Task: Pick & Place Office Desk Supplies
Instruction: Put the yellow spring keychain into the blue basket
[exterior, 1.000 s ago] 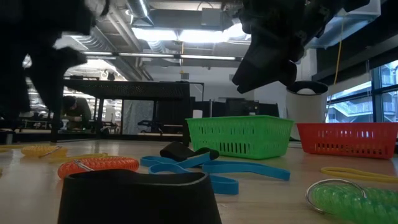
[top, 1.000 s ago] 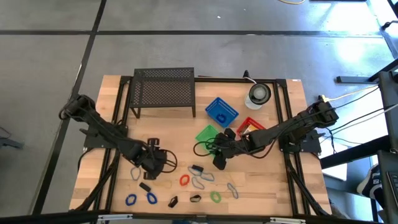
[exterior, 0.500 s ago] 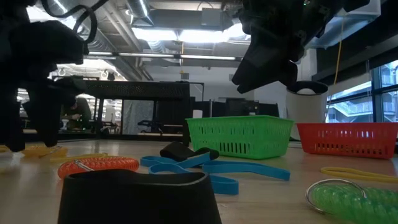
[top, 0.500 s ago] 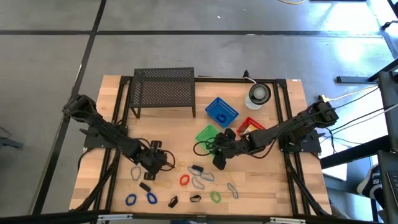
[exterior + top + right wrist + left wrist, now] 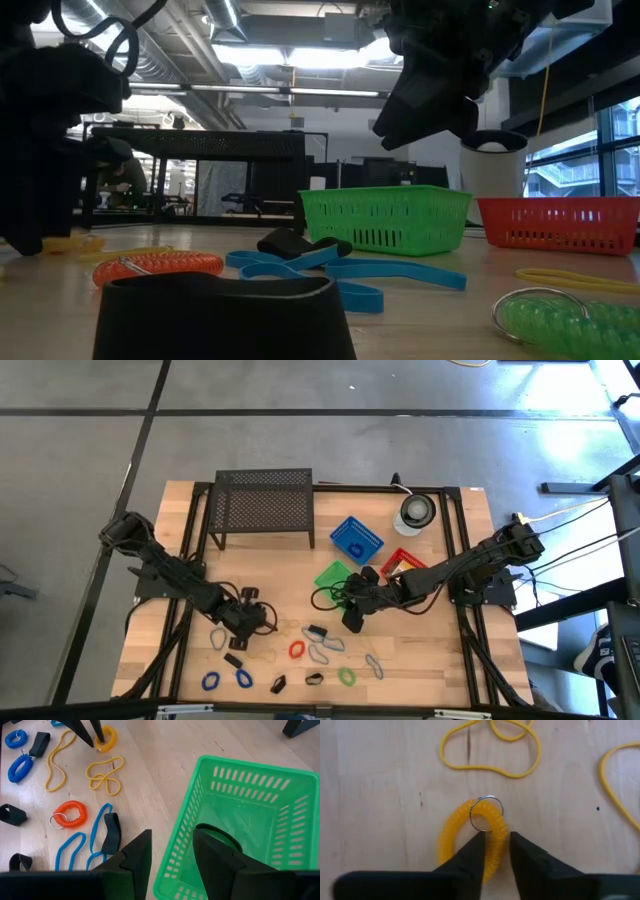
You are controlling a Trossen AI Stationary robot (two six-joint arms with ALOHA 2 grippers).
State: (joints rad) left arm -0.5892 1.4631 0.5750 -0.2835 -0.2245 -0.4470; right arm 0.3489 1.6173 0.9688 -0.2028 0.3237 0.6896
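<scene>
The left gripper [image 5: 494, 849] is clamped on a yellow coil [image 5: 470, 840] lying on the tabletop toward the left edge, not yet lifted. The right gripper [image 5: 170, 851] is held above the green basket [image 5: 235, 820] near the centre, fingers apart, nothing visibly gripped. Most supplies are seen loose along the front edge: orange coil [image 5: 69, 813], blue loops [image 5: 75, 847], yellow bands [image 5: 102, 774]. Sorting looks barely started.
</scene>
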